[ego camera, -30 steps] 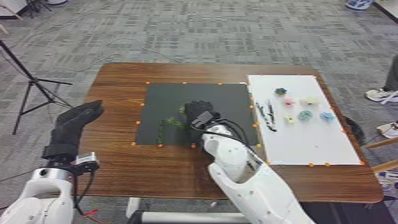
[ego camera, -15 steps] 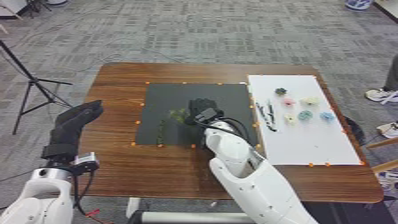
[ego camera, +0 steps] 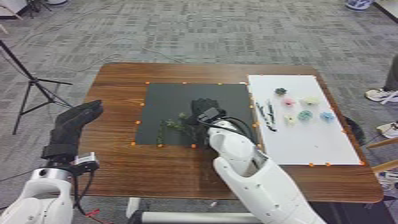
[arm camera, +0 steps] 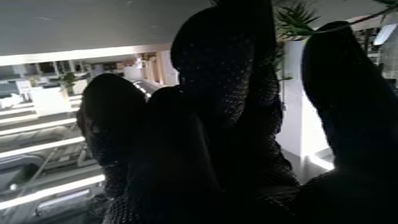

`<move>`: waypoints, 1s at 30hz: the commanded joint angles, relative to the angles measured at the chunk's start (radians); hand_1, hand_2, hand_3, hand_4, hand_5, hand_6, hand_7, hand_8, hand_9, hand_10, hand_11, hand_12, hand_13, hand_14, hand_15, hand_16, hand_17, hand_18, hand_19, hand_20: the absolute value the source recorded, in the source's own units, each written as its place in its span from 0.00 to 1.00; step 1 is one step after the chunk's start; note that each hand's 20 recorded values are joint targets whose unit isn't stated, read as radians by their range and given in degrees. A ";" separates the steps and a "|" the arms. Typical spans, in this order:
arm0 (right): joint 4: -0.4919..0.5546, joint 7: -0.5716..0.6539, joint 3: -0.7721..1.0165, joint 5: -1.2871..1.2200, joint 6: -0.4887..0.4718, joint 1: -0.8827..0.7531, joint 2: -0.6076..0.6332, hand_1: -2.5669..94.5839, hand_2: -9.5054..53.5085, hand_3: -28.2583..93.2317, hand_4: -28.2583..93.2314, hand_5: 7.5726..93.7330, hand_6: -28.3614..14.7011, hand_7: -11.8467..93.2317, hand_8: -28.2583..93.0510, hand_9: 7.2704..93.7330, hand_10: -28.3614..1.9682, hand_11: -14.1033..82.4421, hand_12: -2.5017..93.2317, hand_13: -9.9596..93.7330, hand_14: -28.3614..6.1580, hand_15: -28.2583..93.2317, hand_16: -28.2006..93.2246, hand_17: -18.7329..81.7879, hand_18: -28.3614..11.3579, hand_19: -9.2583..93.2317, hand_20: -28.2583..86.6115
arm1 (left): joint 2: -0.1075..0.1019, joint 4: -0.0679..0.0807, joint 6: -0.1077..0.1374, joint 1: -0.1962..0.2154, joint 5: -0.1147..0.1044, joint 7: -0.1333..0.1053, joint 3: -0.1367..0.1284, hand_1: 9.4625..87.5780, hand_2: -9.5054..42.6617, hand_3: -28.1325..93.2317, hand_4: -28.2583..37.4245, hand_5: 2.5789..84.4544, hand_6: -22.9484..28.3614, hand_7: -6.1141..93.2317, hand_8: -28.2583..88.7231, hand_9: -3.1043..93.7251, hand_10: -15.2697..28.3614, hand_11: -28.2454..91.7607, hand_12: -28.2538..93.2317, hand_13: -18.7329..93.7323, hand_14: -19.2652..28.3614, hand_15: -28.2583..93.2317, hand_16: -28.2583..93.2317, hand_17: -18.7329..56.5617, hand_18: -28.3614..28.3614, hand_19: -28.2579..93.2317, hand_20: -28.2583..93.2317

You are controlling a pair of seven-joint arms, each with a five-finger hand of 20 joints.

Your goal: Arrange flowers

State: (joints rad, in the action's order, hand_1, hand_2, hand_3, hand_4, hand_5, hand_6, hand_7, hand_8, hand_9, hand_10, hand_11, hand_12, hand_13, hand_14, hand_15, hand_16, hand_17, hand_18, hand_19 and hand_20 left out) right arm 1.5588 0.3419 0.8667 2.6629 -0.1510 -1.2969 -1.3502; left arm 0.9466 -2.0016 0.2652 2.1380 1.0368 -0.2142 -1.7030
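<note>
In the head view, my right hand (ego camera: 206, 107) is over the black mat (ego camera: 169, 92). Leafy green sprigs (ego camera: 172, 124) held in it stick out to its left, beside a thin green stem (ego camera: 161, 134). The right wrist view has my right hand (arm camera: 213, 145) with the thumb apart from the fingers and a spiky green sprig (arm camera: 296, 21) held near the tips. My left hand (ego camera: 78, 117) stays open off the table's left side. Small flower heads, pink (ego camera: 289, 102), yellow (ego camera: 309, 101) and blue (ego camera: 327, 116), rest on the white board (ego camera: 302, 145).
Black-handled tools (ego camera: 266, 116) lie along the white board's left side. The brown table (ego camera: 120, 100) surrounds the mat and board. A black tripod (ego camera: 34, 80) stands on the floor to the left.
My right hand has risen slightly, with the sprigs. The leafy greenery left of it has moved a little and looks less blurred than half a second ago. The left hand is still.
</note>
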 commanded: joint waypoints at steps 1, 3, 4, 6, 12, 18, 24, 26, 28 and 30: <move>0.097 0.029 -0.007 -0.102 -0.004 0.045 0.062 0.27 0.11 0.82 0.18 0.96 0.66 0.42 0.16 1.00 0.60 0.66 0.21 1.00 0.84 0.89 0.39 0.83 0.20 1.00 0.63 | 0.005 -0.013 0.004 0.016 0.002 0.001 -0.010 0.20 0.06 0.81 0.11 0.54 0.50 0.23 0.17 0.50 0.64 0.39 0.32 0.46 0.75 0.35 0.24 0.24 0.67 0.24 0.33; 0.125 0.024 -0.001 -0.149 0.011 0.043 0.067 0.25 0.13 0.82 0.17 0.95 0.66 0.42 0.16 1.00 0.59 0.66 0.21 1.00 0.83 0.88 0.39 0.82 0.19 1.00 0.64 | 0.005 -0.012 0.004 0.015 0.002 0.001 -0.009 0.20 0.06 0.81 0.11 0.54 0.50 0.23 0.17 0.50 0.64 0.39 0.32 0.46 0.75 0.35 0.24 0.24 0.67 0.24 0.33; 0.141 0.026 0.003 -0.188 0.014 0.041 0.068 0.24 0.16 0.82 0.17 0.94 0.65 0.42 0.16 1.00 0.59 0.64 0.22 1.00 0.83 0.88 0.40 0.81 0.19 1.00 0.64 | 0.006 -0.012 0.004 0.015 0.003 0.001 -0.008 0.20 0.06 0.81 0.11 0.54 0.50 0.23 0.17 0.50 0.64 0.39 0.32 0.46 0.75 0.35 0.24 0.24 0.67 0.24 0.33; 0.166 -0.014 0.028 -0.306 0.019 0.028 0.066 0.24 0.19 0.81 0.17 0.91 0.65 0.40 0.15 1.00 0.58 0.60 0.24 1.00 0.81 0.86 0.42 0.79 0.16 1.00 0.64 | 0.006 -0.012 0.003 0.014 0.003 0.003 -0.006 0.20 0.06 0.81 0.11 0.54 0.50 0.23 0.17 0.50 0.64 0.39 0.32 0.46 0.75 0.35 0.24 0.24 0.67 0.24 0.33; 0.202 -0.086 0.076 -0.633 -0.017 -0.004 0.060 0.25 0.28 0.80 0.15 0.69 0.60 0.32 0.16 0.87 0.50 0.35 0.23 0.92 0.63 0.79 0.48 0.62 0.06 0.96 0.61 | 0.007 -0.012 0.002 0.014 0.001 -0.001 -0.005 0.20 0.06 0.81 0.11 0.54 0.50 0.23 0.17 0.51 0.64 0.39 0.32 0.46 0.75 0.35 0.24 0.24 0.67 0.24 0.33; 0.193 -0.111 0.099 -0.706 -0.129 -0.023 0.057 0.24 0.32 0.81 0.15 0.60 0.57 0.29 0.16 0.83 0.48 0.30 0.20 0.92 0.60 0.82 0.47 0.63 0.04 0.96 0.63 | 0.005 -0.012 -0.003 0.012 0.004 0.006 -0.005 0.20 0.06 0.81 0.11 0.54 0.50 0.23 0.17 0.50 0.64 0.39 0.32 0.46 0.75 0.34 0.24 0.24 0.67 0.24 0.33; 0.160 -0.191 0.145 -0.738 -0.355 -0.037 0.025 0.23 0.41 0.81 0.14 0.42 0.53 0.28 0.17 0.68 0.47 0.23 0.13 0.93 0.60 0.84 0.47 0.63 0.03 0.98 0.63 | 0.005 -0.010 -0.006 0.007 0.005 0.009 -0.004 0.20 0.06 0.81 0.11 0.54 0.50 0.23 0.17 0.51 0.64 0.39 0.32 0.46 0.75 0.35 0.24 0.24 0.67 0.24 0.33; 0.154 -0.204 0.143 -0.718 -0.369 -0.042 0.026 0.22 0.43 0.82 0.14 0.36 0.53 0.28 0.17 0.65 0.47 0.23 0.12 0.93 0.59 0.84 0.47 0.63 0.02 0.98 0.63 | 0.006 -0.010 -0.007 0.005 0.004 0.008 -0.002 0.20 0.06 0.81 0.11 0.54 0.50 0.23 0.17 0.51 0.64 0.39 0.32 0.46 0.75 0.34 0.24 0.24 0.67 0.24 0.33; 0.145 -0.208 0.143 -0.718 -0.380 -0.043 0.023 0.21 0.43 0.82 0.14 0.32 0.52 0.28 0.16 0.63 0.48 0.23 0.11 0.93 0.58 0.85 0.47 0.63 0.02 0.98 0.64 | 0.005 -0.010 -0.006 0.007 0.004 0.010 -0.005 0.20 0.06 0.81 0.11 0.54 0.50 0.23 0.17 0.51 0.64 0.39 0.32 0.46 0.75 0.34 0.24 0.24 0.67 0.24 0.33; 0.135 -0.229 0.136 -0.705 -0.356 -0.046 0.026 0.21 0.44 0.82 0.14 0.29 0.52 0.28 0.16 0.61 0.48 0.22 0.10 0.92 0.57 0.86 0.48 0.63 0.01 0.98 0.64 | 0.004 -0.009 -0.006 0.006 0.003 0.011 -0.005 0.20 0.06 0.81 0.11 0.54 0.50 0.23 0.17 0.50 0.64 0.39 0.32 0.46 0.75 0.34 0.24 0.24 0.67 0.24 0.33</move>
State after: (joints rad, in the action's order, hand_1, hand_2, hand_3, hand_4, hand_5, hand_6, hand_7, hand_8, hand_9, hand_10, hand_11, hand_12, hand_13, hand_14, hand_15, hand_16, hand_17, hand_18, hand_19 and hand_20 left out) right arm 1.7197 0.1463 1.0294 1.9200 -0.5724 -1.3265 -1.3175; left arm 0.9474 -2.0061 0.2650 2.1435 1.0372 -0.2118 -1.7078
